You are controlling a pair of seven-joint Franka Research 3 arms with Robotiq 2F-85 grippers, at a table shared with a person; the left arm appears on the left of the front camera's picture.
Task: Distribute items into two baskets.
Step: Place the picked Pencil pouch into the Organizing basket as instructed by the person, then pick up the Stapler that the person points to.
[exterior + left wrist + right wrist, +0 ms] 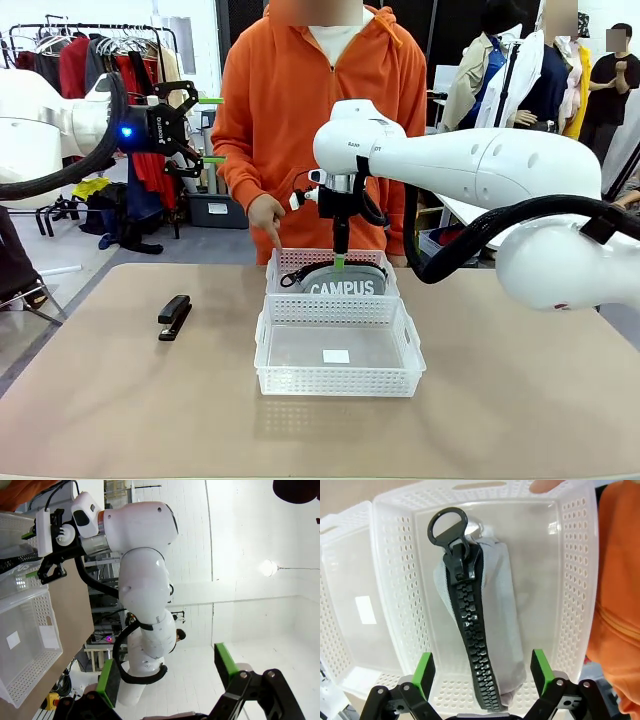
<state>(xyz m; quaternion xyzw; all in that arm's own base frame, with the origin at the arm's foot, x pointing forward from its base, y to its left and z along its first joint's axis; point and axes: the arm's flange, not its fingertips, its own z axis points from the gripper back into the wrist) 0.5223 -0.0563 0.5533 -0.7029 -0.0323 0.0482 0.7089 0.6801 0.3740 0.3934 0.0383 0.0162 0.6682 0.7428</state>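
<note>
Near basket; "CAMPUS" pouch behind

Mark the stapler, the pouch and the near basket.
stapler point(174, 317), front view, middle of its body.
pouch point(501, 622), right wrist view, grey fabric beside the zipper.
near basket point(338, 382), front view, front wall.

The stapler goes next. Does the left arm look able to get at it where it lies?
Probably yes: the stapler lies alone on the table at left, and the left gripper hangs open above, nothing between them.
</note>
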